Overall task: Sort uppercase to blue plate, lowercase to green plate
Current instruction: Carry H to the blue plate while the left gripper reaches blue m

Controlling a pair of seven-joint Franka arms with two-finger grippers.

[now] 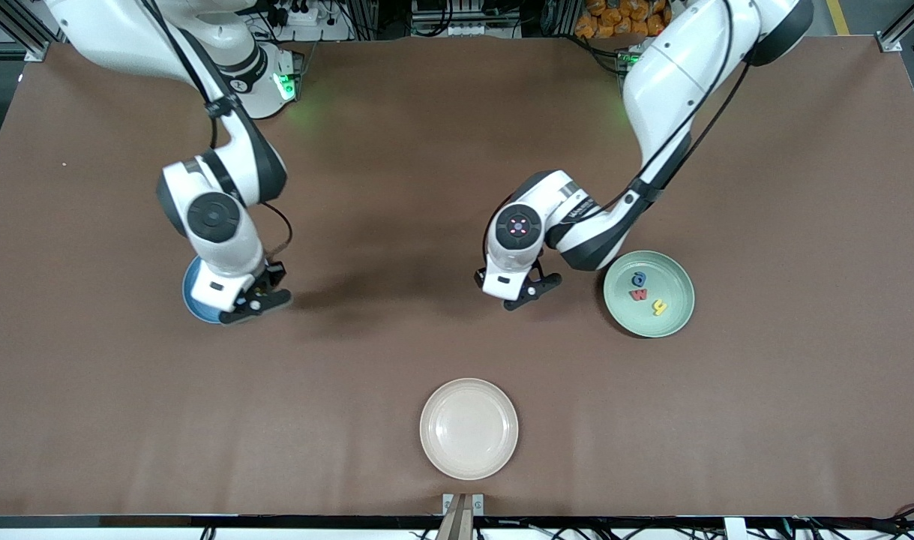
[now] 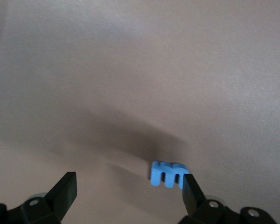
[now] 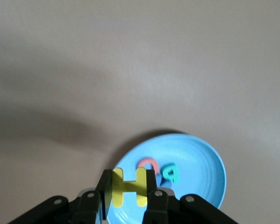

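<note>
Right tool clamps yellow H, held over blue plate; red round letter and teal letter lie in that plate. Left tool spread wide, low over worktop, blue m just beside one finger. Green plate holds blue a, red w, yellow y. Cream plate nearest front camera.

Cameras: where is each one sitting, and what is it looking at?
Front view: high up across the table, facing both arms; it shows the green plate, the cream plate and both arms in part.
Left wrist view: on the left arm's wrist, looking down at the blue m on the table; the left gripper shows its open fingers.
Right wrist view: on the right arm's wrist, looking down at the blue plate; the right gripper pinches the yellow H.
Shared: the front and right wrist views both show the blue plate.
</note>
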